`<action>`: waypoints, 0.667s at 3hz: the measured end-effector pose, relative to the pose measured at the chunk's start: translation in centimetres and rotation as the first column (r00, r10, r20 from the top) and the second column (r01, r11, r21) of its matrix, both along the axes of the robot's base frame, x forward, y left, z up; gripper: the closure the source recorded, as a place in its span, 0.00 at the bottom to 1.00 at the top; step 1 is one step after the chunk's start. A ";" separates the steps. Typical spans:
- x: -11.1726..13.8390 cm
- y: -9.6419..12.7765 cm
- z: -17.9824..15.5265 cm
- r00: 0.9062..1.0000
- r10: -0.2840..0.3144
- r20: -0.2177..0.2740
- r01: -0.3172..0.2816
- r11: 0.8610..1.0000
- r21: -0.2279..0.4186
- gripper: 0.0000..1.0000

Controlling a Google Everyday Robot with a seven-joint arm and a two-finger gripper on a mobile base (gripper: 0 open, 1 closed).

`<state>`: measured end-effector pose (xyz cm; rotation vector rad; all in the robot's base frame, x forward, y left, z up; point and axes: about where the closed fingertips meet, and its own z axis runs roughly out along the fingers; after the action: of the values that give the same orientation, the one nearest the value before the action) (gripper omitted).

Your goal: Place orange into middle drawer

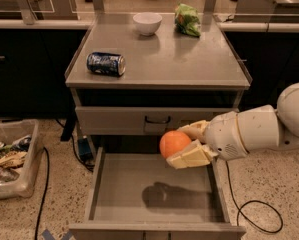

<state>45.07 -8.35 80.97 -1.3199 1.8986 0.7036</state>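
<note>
Nearest us the middle drawer (134, 186) stands open, and over its two o'clock corner our gripper (185, 145) clasps the orange (174, 143), so we judge only lowering and release remain; beyond, toward eleven o'clock, a blue soda can (106, 63) lies on the countertop (184, 59).

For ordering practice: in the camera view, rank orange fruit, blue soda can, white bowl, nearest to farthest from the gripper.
1. Round orange fruit, held in gripper over grey drawer.
2. Blue soda can, tabletop front-left.
3. White bowl, tabletop back.
</note>
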 end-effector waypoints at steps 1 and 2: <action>0.0 0.0 0.0 1.000 0.000 0.000 0.000 1.000 0.000 1.00; -0.3 0.8 -2.7 1.000 -0.022 -0.011 0.022 1.000 0.011 1.00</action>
<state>44.74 -7.53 78.22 -1.2886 1.9125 0.7108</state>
